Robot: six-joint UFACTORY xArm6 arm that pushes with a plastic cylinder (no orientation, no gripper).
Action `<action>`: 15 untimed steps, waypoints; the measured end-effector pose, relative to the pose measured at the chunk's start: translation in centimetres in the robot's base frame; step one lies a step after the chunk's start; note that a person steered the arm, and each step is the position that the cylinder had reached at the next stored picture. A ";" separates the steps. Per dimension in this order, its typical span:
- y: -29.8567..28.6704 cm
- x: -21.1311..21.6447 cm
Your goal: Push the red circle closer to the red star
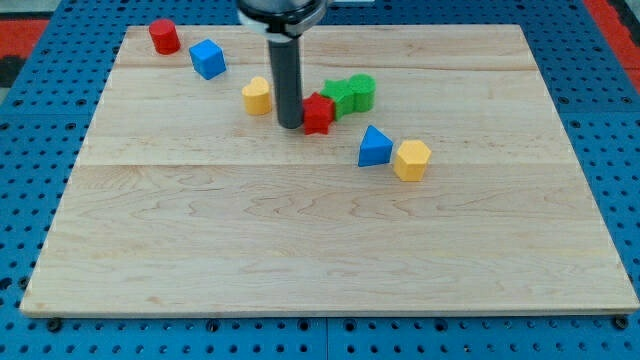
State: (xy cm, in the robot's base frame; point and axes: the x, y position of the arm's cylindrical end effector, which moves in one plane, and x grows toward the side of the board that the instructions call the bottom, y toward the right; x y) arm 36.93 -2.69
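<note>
My tip [290, 125] stands on the wooden board [320, 260], in its upper half and a little to the view's left of the middle; it is a plain rod with nothing to open or close, and it holds nothing. Immediately to the tip's right, touching it or all but touching, I cannot tell which, sits the red star [318, 113]. Beyond the star, further to the tip's right and slightly toward the view's top, are two green blocks [351, 94] pressed close together, the nearer one against the star; their exact shapes are hard to make out. To the tip's left and a little toward the view's top, just beside the rod, is a yellow block [257, 96] with a rounded top. Further out on that same side, up and to the left, lies the blue cube [208, 59], and past it, well apart from the tip near the board's top left corner, stands the red circle [164, 36], an upright cylinder. The blue cube and the yellow block lie roughly along the line between the red circle and the red star. To the tip's right and toward the view's bottom are a blue triangle [374, 147] and, just beside it, a yellow hexagon [411, 160]. No containers show on the board.
</note>
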 end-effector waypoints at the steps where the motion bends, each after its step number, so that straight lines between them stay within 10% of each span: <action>1: 3.5 -2.1; 5: -8.0 -17.5; 15: -25.2 -11.4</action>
State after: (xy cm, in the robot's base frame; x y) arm 25.50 -27.92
